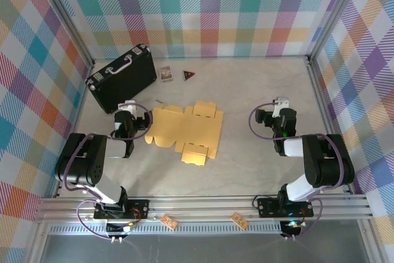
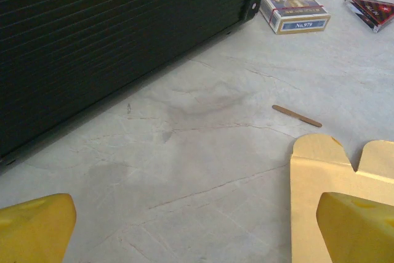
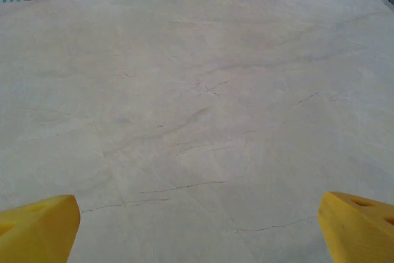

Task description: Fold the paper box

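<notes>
Left gripper (image 1: 126, 108) is wide open and holds nothing - its yellow fingertips (image 2: 34, 226) sit at the bottom corners of the left wrist view, one over bare table, the other over the sheet's edge. Right gripper (image 1: 280, 106) is also fully spread and empty, over bare marbled table (image 3: 197, 90), well apart from everything.

The paper box (image 1: 188, 129) is a flat mustard die-cut sheet lying mid-table between the arms, closer to the left one, flaps spread out. The top view gives its whole outline. The left wrist view catches only a rounded flap corner (image 2: 320, 177), just beside the right fingertip.

The black case (image 1: 122, 77) lies far left with its pale handle up. From the wrist it is a ribbed dark wall (image 2: 92, 41) blocking the left half.

Beyond the case are a card deck (image 2: 294, 7) and a dark triangular packet (image 2: 369, 10) - the deck's print is readable only from the wrist. A thin wooden stick (image 2: 297, 116) lies between the deck and the sheet, barely a speck from above.
</notes>
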`<state>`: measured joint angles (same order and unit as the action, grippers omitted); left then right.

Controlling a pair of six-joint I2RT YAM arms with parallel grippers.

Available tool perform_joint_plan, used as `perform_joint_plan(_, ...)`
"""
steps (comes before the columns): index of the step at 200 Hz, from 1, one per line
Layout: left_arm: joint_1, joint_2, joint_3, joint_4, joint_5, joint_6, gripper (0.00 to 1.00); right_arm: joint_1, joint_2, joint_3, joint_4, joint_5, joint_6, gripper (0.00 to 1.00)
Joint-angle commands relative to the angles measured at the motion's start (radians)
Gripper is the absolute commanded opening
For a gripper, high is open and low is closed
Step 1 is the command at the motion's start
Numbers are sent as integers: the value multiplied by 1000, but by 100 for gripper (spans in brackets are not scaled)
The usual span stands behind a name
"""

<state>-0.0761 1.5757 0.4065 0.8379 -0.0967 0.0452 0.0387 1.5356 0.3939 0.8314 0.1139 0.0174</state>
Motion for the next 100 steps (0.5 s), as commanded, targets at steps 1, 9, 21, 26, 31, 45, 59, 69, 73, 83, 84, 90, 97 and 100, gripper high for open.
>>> perform_joint_plan(1, 3, 4, 12, 7, 9, -5, 100, 4, 3, 0, 38, -17, -6, 99)
perform_joint_plan(9, 3, 4, 13, 7, 9, -4, 99, 4, 3, 0, 38, -17, -6, 99)
perform_joint_plan(21, 4, 4, 13, 7, 9, -5, 100, 4, 3, 0, 37, -19, -7, 99)
perform_joint_plan(26, 4, 3, 12, 7, 9, -5, 99, 4, 3, 0, 37, -19, -6, 99)
perform_joint_plan(31, 4, 4, 13, 7, 9, -5, 100, 2, 3, 2, 35, -20, -5, 99)
perform_joint_plan(45, 3, 4, 12, 7, 9, -5, 100, 3, 3, 3, 32, -23, -5, 99)
perform_joint_plan(59, 4, 4, 12, 7, 9, -5, 100, 3, 3, 3, 31, -24, -5, 99)
perform_joint_plan(69, 4, 4, 13, 7, 9, -5, 100, 3, 3, 3, 32, -25, -5, 99)
perform_joint_plan(73, 4, 4, 13, 7, 9, -4, 99, 2, 3, 3, 32, -25, -5, 99)
perform_joint_plan(83, 4, 4, 14, 7, 9, -4, 100, 1, 3, 3, 32, -26, -4, 99)
perform_joint_plan(84, 4, 4, 14, 7, 9, -5, 100, 1, 3, 3, 32, -25, -4, 99)
perform_joint_plan(90, 4, 4, 13, 7, 9, -4, 100, 1, 3, 3, 31, -26, -4, 99)
perform_joint_plan(97, 4, 5, 13, 7, 9, -5, 99, 1, 4, 5, 29, -26, -4, 99)
perform_joint_plan(100, 4, 5, 14, 7, 9, -5, 100, 1, 4, 5, 31, -26, -4, 99)
